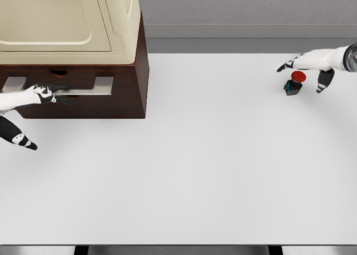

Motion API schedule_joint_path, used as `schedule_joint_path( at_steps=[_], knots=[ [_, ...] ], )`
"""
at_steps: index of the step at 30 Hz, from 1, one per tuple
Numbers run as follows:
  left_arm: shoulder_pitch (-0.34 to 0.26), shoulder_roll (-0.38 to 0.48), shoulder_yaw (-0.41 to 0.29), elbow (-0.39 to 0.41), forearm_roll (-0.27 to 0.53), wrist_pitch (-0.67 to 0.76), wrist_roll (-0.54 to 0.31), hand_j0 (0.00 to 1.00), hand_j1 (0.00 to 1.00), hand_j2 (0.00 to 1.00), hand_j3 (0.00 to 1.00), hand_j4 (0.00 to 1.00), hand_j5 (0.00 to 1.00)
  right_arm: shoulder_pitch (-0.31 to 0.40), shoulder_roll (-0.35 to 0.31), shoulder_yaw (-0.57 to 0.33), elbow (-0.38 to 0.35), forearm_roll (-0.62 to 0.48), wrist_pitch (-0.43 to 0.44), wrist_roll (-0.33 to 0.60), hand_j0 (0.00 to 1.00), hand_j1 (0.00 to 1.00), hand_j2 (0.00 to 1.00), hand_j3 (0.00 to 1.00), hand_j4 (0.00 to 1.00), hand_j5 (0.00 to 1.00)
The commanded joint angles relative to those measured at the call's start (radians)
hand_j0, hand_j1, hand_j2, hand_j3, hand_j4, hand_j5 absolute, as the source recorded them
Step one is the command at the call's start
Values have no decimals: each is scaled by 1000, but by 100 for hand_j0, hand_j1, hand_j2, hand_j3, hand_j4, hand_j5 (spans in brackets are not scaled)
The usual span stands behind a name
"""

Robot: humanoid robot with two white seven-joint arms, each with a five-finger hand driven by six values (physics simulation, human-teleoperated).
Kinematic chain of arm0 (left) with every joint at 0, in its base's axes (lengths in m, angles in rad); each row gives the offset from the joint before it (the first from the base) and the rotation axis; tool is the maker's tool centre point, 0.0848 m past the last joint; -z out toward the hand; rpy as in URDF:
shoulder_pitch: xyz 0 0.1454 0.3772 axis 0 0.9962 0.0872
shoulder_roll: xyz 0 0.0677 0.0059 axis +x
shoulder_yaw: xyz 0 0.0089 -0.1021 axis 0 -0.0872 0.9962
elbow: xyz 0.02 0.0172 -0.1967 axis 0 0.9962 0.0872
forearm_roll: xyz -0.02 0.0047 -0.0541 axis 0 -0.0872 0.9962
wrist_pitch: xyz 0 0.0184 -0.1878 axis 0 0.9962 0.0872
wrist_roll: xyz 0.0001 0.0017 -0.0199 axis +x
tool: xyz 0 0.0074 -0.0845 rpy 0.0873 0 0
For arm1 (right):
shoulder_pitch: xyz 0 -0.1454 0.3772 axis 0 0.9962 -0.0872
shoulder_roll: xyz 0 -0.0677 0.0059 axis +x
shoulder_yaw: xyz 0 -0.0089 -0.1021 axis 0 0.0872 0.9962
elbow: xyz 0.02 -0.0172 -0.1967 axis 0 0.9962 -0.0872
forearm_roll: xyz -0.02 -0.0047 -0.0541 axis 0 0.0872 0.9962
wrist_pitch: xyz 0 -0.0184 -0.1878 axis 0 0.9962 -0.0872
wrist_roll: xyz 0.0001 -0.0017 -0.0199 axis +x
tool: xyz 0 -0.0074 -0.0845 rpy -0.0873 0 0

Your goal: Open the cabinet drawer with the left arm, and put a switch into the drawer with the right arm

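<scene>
A broad white table (184,171) fills the head view, with a grey wall behind it. At the far left corner sits the dark wooden cabinet (139,82), and a cream-coloured appliance (67,20) rests on top of it. On the cabinet's front runs the drawer (120,96), with a long silver handle (83,87) lying left to right across it. Whether the drawer is out at all is hard to tell from this angle, and nothing of its inside shows.

The left hand (47,93) is right at that handle, fingers curled around the bar near its left half, thumb side down toward the table.

Over on the far right, the right hand (309,71) hovers with fingers spread loosely and holding nothing, one finger reaching left, another hanging down.

Smallest of all is the switch (294,83), standing on the table between those spread fingers. Its long axis is upright, with the red mushroom button on top, tipped slightly right, and the dark blue-black body below. Whether a finger touches it cannot be told.
</scene>
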Motion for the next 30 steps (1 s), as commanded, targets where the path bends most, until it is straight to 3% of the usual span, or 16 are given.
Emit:
schedule_joint_path(
  at_steps=[1, 12, 30],
  knots=[
    [0, 9, -9, -6, 35, -13, -11, 100, 100, 100, 100, 100, 100, 0, 8, 1, 18, 5, 2, 0, 100, 100, 100, 100, 100, 100],
    [-2, 41, -17, -6, 42, -62, -11, 100, 100, 100, 100, 100, 100, -20, 19, 1, 36, 5, 2, 0, 100, 100, 100, 100, 100, 100],
    [-5, 138, -109, -15, 87, -240, -11, 100, 100, 100, 100, 100, 100, -25, 31, 2, 53, 7, 2, 0, 100, 100, 100, 100, 100, 100]
  ],
)
